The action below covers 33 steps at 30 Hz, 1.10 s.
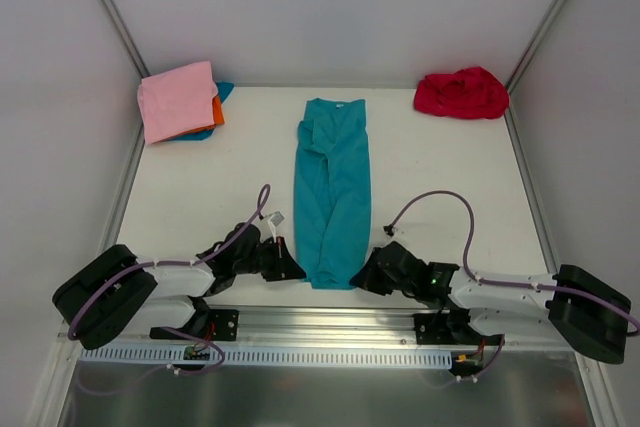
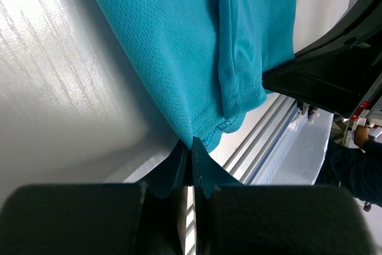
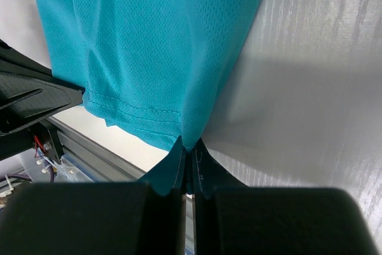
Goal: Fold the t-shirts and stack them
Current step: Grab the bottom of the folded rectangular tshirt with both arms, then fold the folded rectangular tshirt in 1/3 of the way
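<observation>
A teal t-shirt [image 1: 332,192] lies on the white table as a long narrow strip, collar at the far end, hem near the arms. My left gripper [image 1: 296,270] is shut on the hem's left corner; in the left wrist view the teal t-shirt [image 2: 179,46] runs into the tips of my left gripper [image 2: 192,147]. My right gripper [image 1: 362,277] is shut on the hem's right corner, and the right wrist view shows the teal t-shirt [image 3: 149,40] pinched in my right gripper [image 3: 190,147]. A red t-shirt [image 1: 462,93] lies crumpled at the back right.
A stack with a pink t-shirt [image 1: 178,99] on top, over an orange t-shirt [image 1: 217,111] and a blue one [image 1: 222,93], sits at the back left. Metal frame posts [image 1: 112,7] and white walls close in the table. A metal rail [image 1: 330,327] runs along the near edge.
</observation>
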Each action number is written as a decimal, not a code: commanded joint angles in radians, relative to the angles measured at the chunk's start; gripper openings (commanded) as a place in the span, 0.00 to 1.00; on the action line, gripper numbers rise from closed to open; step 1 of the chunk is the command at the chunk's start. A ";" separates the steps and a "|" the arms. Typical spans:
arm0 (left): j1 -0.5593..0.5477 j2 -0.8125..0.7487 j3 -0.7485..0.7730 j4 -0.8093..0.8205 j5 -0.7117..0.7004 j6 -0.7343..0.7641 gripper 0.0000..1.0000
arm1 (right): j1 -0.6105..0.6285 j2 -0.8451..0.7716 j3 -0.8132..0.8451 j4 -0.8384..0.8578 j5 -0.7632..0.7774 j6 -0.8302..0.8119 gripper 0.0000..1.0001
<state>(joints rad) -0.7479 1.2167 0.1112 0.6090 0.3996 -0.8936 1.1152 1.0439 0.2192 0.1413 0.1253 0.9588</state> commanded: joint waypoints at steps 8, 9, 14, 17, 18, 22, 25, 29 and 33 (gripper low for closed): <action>-0.054 -0.080 0.002 -0.073 -0.005 -0.005 0.00 | 0.058 -0.073 0.005 -0.259 0.056 0.003 0.01; -0.067 -0.126 0.001 -0.116 -0.010 -0.007 0.00 | 0.073 -0.079 0.008 -0.270 0.065 0.008 0.01; -0.082 -0.328 0.001 -0.273 -0.048 -0.022 0.00 | 0.109 -0.128 0.031 -0.331 0.086 0.021 0.00; -0.082 -0.426 0.011 -0.366 -0.070 -0.028 0.00 | 0.124 -0.154 0.069 -0.380 0.103 0.014 0.01; -0.082 -0.445 0.015 -0.386 -0.080 -0.028 0.00 | 0.124 -0.162 0.083 -0.393 0.106 0.008 0.01; -0.082 -0.474 0.034 -0.431 -0.099 -0.019 0.00 | 0.126 -0.188 0.157 -0.492 0.138 -0.031 0.00; -0.082 -0.430 0.059 -0.416 -0.094 -0.013 0.00 | 0.126 -0.196 0.213 -0.548 0.161 -0.057 0.01; -0.082 -0.346 0.090 -0.371 -0.085 -0.008 0.00 | 0.123 -0.194 0.255 -0.566 0.172 -0.074 0.01; -0.082 -0.278 0.136 -0.333 -0.074 0.001 0.00 | 0.110 -0.171 0.284 -0.565 0.166 -0.091 0.00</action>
<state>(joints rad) -0.8192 0.9115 0.1864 0.2226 0.3290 -0.9066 1.2335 0.8616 0.4511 -0.3813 0.2489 0.8959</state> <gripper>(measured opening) 0.011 0.027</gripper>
